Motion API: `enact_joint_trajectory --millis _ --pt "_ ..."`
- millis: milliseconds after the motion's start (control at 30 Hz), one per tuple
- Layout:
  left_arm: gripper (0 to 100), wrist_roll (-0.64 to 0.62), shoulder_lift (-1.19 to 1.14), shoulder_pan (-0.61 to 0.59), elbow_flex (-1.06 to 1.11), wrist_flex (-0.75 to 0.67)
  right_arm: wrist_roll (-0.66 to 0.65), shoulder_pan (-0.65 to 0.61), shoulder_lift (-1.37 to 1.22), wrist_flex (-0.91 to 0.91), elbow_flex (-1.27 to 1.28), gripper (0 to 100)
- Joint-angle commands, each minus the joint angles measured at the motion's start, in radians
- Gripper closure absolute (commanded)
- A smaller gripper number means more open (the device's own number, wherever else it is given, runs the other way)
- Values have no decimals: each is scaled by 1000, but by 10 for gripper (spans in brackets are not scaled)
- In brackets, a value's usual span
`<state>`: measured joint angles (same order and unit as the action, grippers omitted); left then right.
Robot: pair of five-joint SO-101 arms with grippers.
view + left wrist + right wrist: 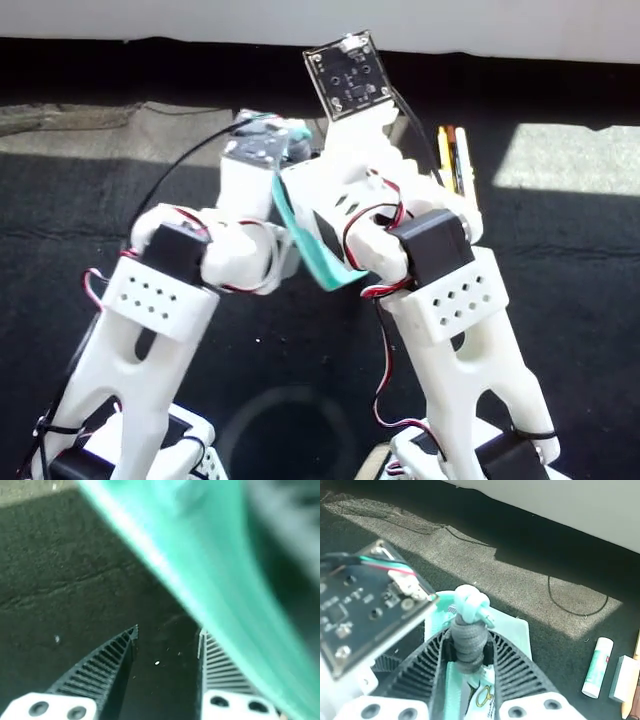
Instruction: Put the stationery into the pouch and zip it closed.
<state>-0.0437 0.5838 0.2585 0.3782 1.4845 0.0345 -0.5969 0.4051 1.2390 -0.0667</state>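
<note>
Pouch (325, 268): one, teal, held up off the desk (580, 300) between the two arms, hanging edge-on and tilted in the high view.

Pull cord (467, 642): one, grey braided, ending in a pale teal knot (472, 602). It stands upright between the fingers of the right pincer (468, 640), which is clamped narrowly on it. The knot sits just above the fingertips. Pouch fabric and the zip end lie directly under this pincer.

Left pincer (167, 630): fingers spread wide, with dark desk surface visible through the gap and nothing gripped between them. The pouch passes very close to the left wrist camera as a blurred teal band that runs past one finger. I cannot tell whether it touches that finger.

Loose stationery, all on the desk and well apart from the pouch:
- Glue stick (597, 667): one, white and green, lying flat.
- Block (624, 677): one, pale grey, just beside the glue stick, possibly an eraser.
- Pencil (632, 680): one, cut off by the frame edge.
- Slim sticks (455, 160): three, side by side beyond the right arm, one yellow, one dark with orange, one white.

Circuit board (365, 605): one, on the left arm, close beside the right pincer.

Cable (575, 597): one thin dark loop on the sunlit part of the desk.
</note>
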Motion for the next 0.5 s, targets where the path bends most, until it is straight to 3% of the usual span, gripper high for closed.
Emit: enact_joint_trajectory --millis 0,133,233,333,467 --pt "796 150 27 -82 -48 133 5 -5 -2 16 -21 993" --pt "796 253 27 -188 -168 256 5 -5 -2 18 -21 993" --pt "796 278 27 -297 -288 259 5 -5 -1 16 -1 993" --pt "795 273 18 -374 -417 184 5 -7 8 16 56 993" --pt "793 269 15 -367 -476 86 5 -8 15 21 107 993"
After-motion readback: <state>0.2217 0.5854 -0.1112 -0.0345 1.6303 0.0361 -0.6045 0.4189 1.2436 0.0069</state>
